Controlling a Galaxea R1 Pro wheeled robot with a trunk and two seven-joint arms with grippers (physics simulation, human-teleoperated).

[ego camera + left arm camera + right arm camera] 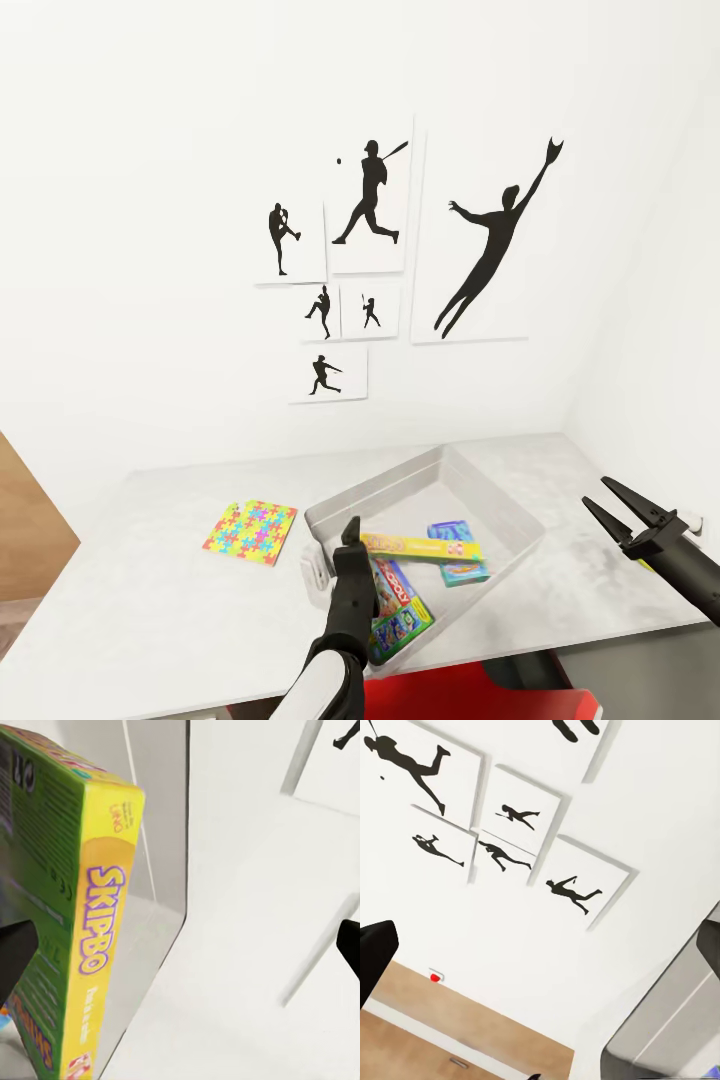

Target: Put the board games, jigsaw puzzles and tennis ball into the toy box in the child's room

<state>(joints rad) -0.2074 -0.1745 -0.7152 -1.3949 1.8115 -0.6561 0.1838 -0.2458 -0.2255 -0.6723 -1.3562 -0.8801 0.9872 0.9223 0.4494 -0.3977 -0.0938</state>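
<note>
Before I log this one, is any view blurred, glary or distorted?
Head view: sharp, even light, soft shadows under the wall prints, no glare. Left wrist view: the Skip-Bo box looms close and slightly soft, print still readable. Right wrist view: sharp but tilted, prints slanting.

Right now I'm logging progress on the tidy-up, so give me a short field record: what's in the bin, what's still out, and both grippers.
bin: light grey plastic toy box on the pale grey table
inside bin: green-yellow Skip-Bo box, small blue game box, red-green-blue Monopoly box
still out: multicoloured jigsaw square, flat on the table beside the bin
left gripper: at the bin's near rim, holding nothing
right gripper: open, empty, beside the bin
tennis ball: not seen
</note>
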